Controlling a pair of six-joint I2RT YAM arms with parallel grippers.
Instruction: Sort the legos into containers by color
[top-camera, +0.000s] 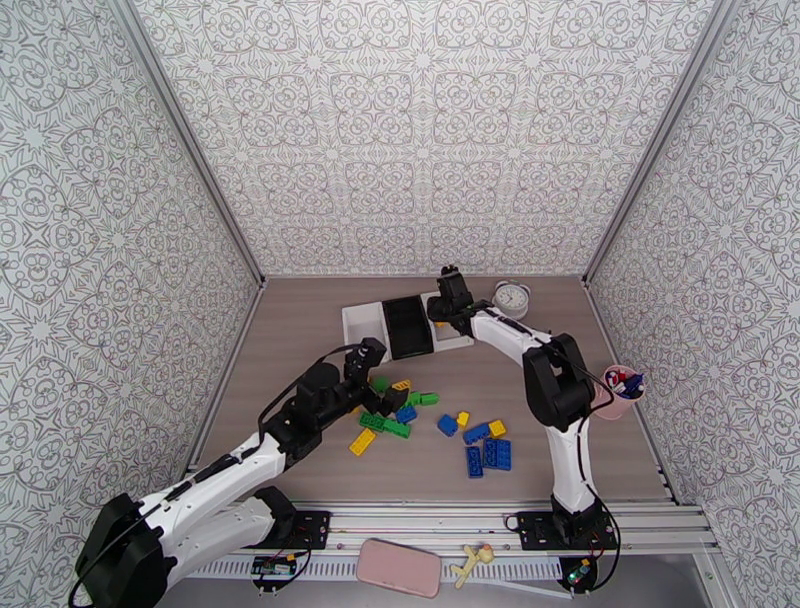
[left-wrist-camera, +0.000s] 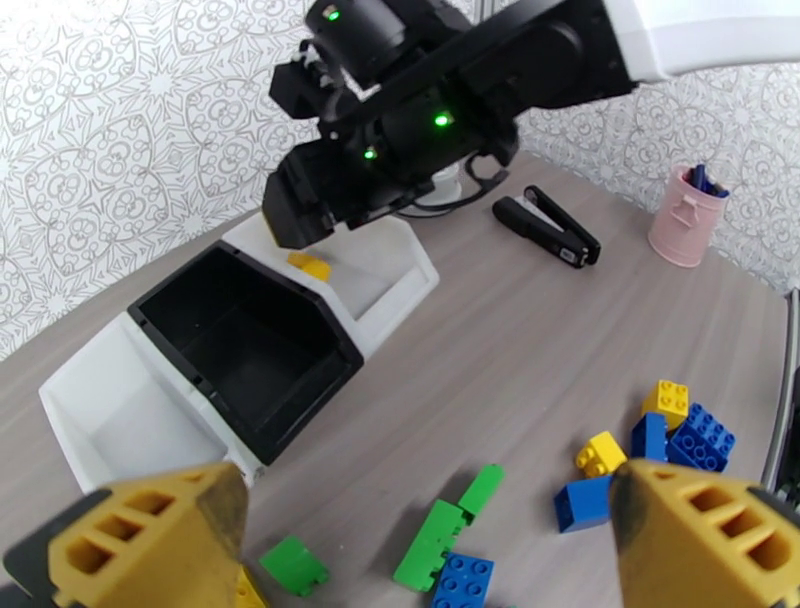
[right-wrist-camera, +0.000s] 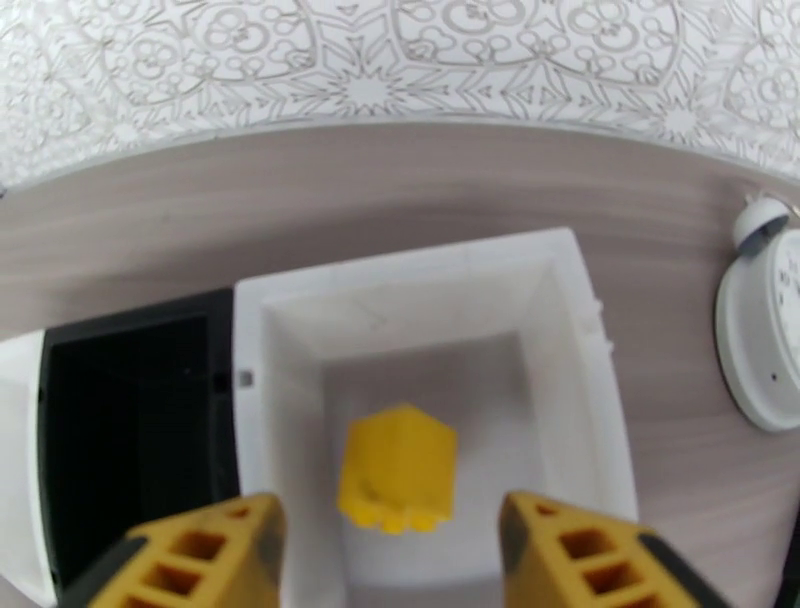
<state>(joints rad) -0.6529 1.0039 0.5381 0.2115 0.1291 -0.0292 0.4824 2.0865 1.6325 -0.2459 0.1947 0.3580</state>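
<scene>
While most legos (top-camera: 430, 420) lie unsorted on the table (top-camera: 300, 330) before the containers (top-camera: 408, 328) in the top view, left wrist view: left hand (left-wrist-camera: 425, 545) spread over them; right wrist view: right hand (right-wrist-camera: 390, 560) parted above one yellow brick (right-wrist-camera: 398, 480) in the right white bin (right-wrist-camera: 590, 400); no legible writing.

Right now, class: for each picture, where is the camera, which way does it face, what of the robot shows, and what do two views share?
Top external: above and behind the bases, looking down on the table; both arms show.
Left wrist: on the left arm, facing the black bin; left fingers below, right arm above.
Right wrist: looking straight down into the right white bin; right fingers at bottom.
Shared: both wrist views show the yellow brick in that bin.
</scene>
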